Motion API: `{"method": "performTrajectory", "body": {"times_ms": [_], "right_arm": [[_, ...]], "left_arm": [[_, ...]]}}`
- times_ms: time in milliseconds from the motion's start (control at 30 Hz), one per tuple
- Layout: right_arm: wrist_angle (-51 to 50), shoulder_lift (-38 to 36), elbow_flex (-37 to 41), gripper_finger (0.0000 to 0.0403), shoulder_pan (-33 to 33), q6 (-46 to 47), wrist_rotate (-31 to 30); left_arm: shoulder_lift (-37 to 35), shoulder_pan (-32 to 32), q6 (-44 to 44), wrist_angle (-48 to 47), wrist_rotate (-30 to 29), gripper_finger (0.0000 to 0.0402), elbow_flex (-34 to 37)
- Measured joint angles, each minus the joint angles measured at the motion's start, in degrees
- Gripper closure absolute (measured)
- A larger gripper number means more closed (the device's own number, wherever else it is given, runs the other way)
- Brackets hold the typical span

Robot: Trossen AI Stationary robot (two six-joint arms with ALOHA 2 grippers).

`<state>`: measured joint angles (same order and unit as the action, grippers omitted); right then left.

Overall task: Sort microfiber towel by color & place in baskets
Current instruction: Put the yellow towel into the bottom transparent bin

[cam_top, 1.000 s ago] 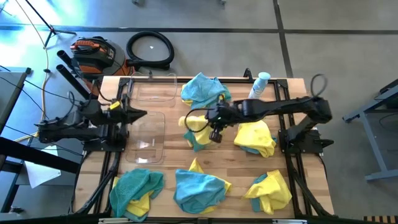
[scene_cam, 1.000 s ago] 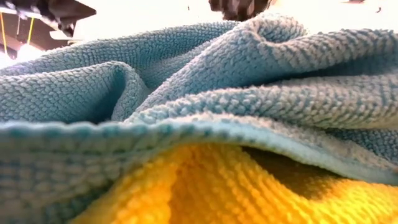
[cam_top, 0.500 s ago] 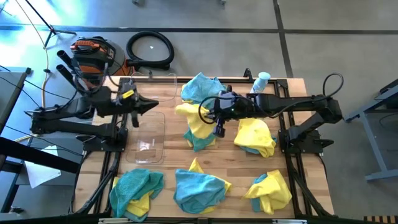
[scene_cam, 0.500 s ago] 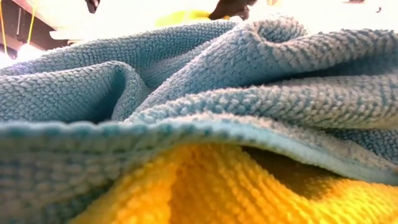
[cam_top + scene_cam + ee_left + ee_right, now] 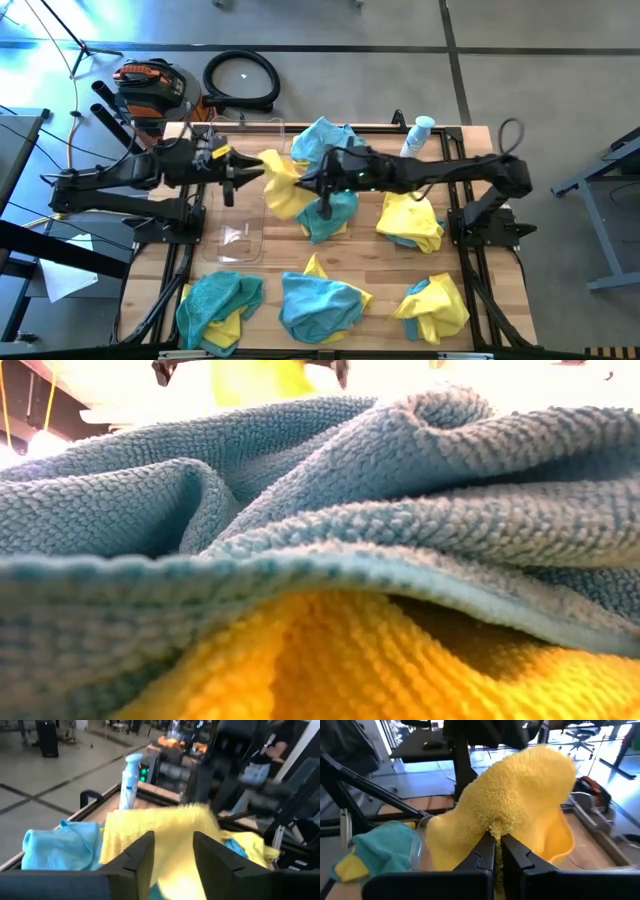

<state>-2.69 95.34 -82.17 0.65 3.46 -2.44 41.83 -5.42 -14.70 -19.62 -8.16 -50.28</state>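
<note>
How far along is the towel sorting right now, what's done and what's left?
Barely started. Both clear baskets look empty. In hand: the right gripper is shut on a yellow towel, held up near the open left gripper, beside the baskets. Left to do: the teal towel underneath it and five mixed yellow and teal piles spread over the table.

teal cloth [image 5: 300, 490] blocking low view, person [image 5: 265, 755] blurred

A bright yellow microfiber towel [image 5: 281, 185] is held up beside a clear basket [image 5: 233, 220] on the light wooden bench [image 5: 370, 265], among teal-blue and yellow cloths [image 5: 320, 300], beside a white-and-blue bottle [image 5: 417, 136].
</note>
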Motion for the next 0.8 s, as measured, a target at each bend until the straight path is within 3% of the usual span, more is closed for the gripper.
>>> {"method": "performTrajectory", "body": {"times_ms": [333,633,800], "right_arm": [[21.31,11.85,0.04,0.0401,-0.37,4.27,0.48],[41.42,24.10,0.04,0.0400,-0.42,10.21,2.23],[42.44,31.79,-4.50,0.0393,-0.68,14.68,2.57]], "left_arm": [[-6.52,-0.19,4.53,-12.23,1.53,0.0247,0.00],[-12.60,-0.19,6.99,-13.36,1.05,0.0247,0.00],[-13.70,-0.19,7.44,-15.98,0.35,0.0247,-0.02]]}}
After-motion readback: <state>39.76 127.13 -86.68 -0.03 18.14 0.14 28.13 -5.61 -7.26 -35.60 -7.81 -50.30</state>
